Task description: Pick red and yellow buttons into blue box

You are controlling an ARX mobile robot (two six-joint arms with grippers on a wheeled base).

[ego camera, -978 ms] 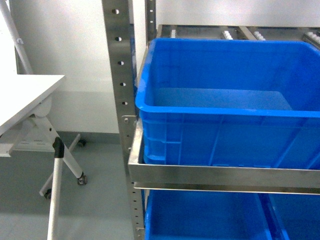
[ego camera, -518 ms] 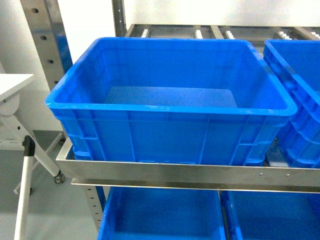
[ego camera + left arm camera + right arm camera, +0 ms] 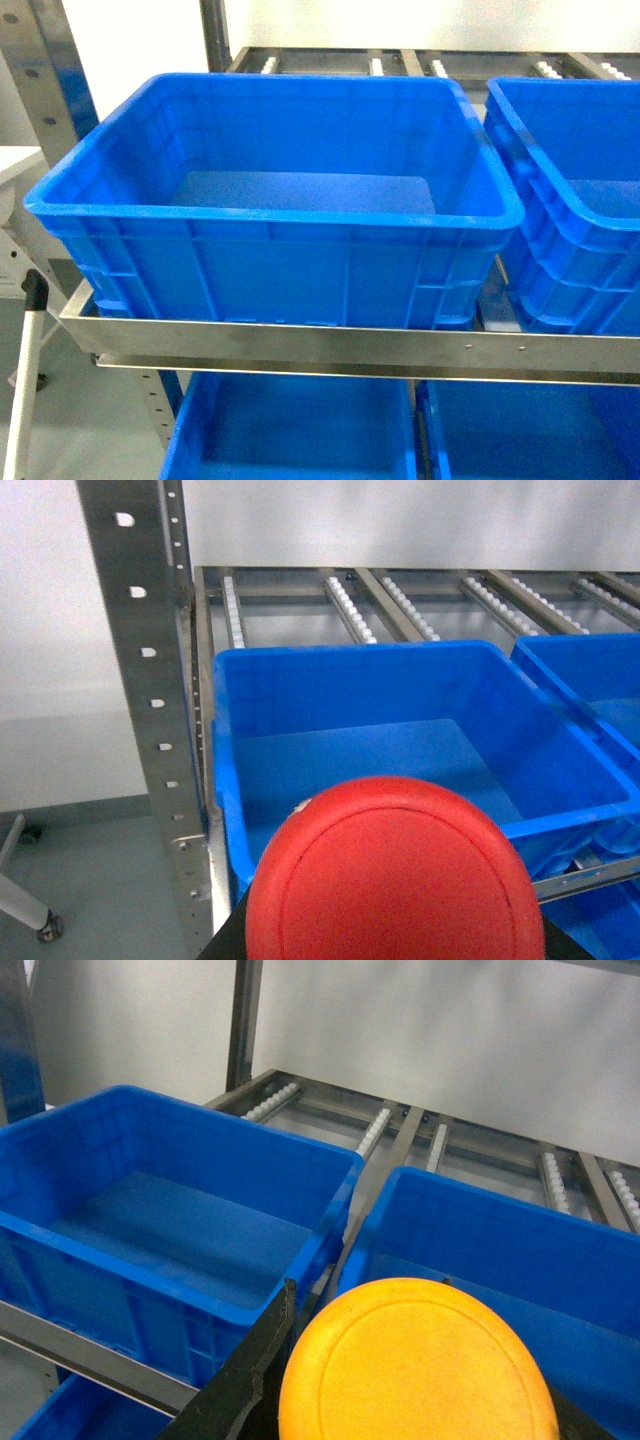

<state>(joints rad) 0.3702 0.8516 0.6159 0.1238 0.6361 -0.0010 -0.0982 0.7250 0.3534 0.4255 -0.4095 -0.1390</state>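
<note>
Head view: the blue box sits on the upper level of a metal rack, its smooth floor bare. A second blue crate stands just beside it on the right, a narrow gap between their rims. Two more blue crates occupy the level beneath. Roller tracks run behind the crates. Neither pincer nor either button appears in this view.

Left wrist view: the red button fills the lower centre of the picture, cap toward the camera, close to the lens. It is positioned in front of and above the near rim of the blue box. Dark material shows at the cap's lower edges; the left pincer's fingers are not clearly distinguishable, but they are partly open.

Right wrist view: the yellow button likewise fills the lower centre, cap toward the camera. A black finger of the right pincer lies against its left side. The cap overlaps the near wall of the second crate, with the blue box to its left. The fingers are partly open.
</note>
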